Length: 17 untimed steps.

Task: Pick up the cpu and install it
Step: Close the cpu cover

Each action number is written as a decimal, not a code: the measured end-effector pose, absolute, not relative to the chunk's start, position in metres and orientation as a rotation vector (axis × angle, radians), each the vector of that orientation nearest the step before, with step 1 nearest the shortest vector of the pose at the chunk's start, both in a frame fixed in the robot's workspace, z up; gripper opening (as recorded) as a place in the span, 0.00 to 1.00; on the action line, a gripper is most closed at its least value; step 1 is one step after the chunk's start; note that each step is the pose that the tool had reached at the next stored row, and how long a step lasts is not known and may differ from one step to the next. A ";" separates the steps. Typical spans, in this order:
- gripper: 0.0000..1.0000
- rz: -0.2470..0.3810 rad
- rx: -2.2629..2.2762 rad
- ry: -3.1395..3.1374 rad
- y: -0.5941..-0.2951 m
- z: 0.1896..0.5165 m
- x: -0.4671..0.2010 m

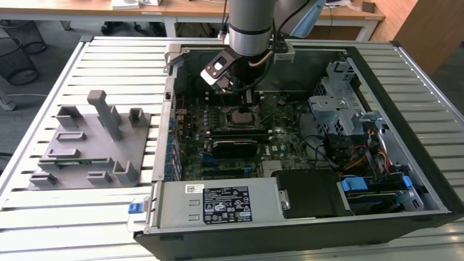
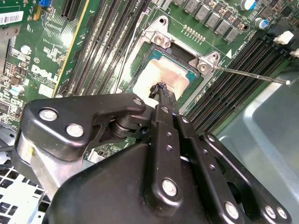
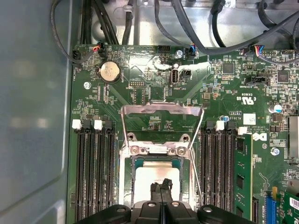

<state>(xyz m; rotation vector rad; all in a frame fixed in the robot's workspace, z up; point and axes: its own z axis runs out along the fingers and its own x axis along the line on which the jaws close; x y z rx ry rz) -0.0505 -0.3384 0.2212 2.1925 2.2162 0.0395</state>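
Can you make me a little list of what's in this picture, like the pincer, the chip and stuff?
pincer: shut, tips right over the chip
chip: silvery square, lying flat in its socket
metal clamp: flipped open
board: green, inside the open computer case
memory stick: standing in a slot beside the socket

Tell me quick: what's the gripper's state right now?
Gripper: jaws closed, nothing held between them, poised at the cpu, which lies in the socket.
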 end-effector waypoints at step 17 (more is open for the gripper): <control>0.11 0.040 2.193 2.216 -0.338 0.240 -0.051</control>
